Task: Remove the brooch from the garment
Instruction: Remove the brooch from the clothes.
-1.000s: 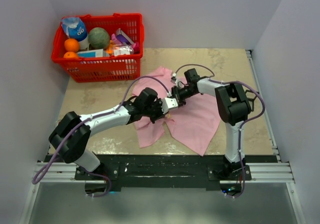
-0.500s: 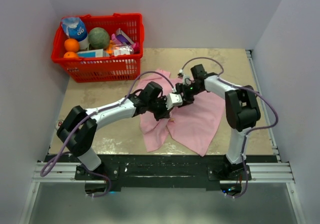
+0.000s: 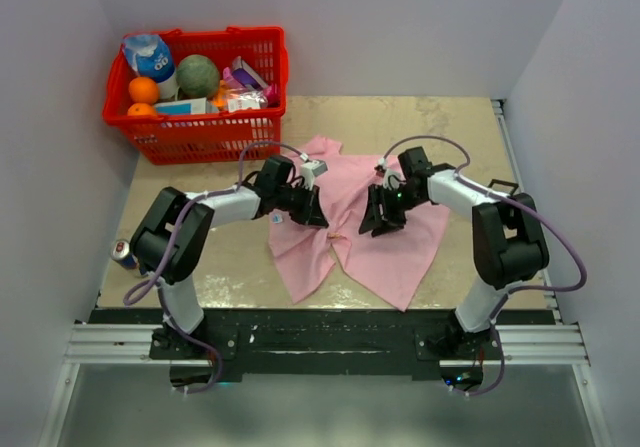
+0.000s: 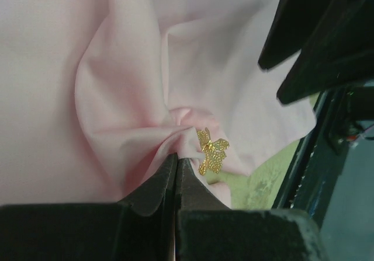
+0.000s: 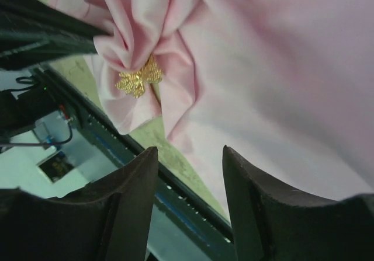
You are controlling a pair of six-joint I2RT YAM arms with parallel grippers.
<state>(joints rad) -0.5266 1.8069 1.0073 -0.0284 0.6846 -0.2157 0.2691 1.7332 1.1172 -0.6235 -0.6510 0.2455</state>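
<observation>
garment (image 3: 395,242): lay rumpled across the middle of the table (image 3: 460,127) in the top view, between the two arms; filled most of both wrist views as pale pink folds.

left gripper (image 3: 315,214): reached in from the left of the top view onto the left part of the shirt. Was closed tight at the bottom centre of the left wrist view, pinching a bunched fold of the pink cloth, with creases fanning out from the tips.

brooch (image 4: 211,151): small gold leafy cluster, sat pinned on that gathered fold just right of the left fingertips (image 4: 169,179); touching them or a hair apart, could not be told. Showed at the upper left of the right wrist view, at the knot of the folds. Only a small speck in the top view.

right gripper (image 3: 372,225): hung over the shirt right of centre, apart from the left one. Fingers (image 5: 125,202) stood parted at the bottom of the right wrist view, with nothing gripped.

basket (image 3: 200,137): red, at the upper left of the top view, close beside the shirt; held oranges, a green fruit and packets.
</observation>
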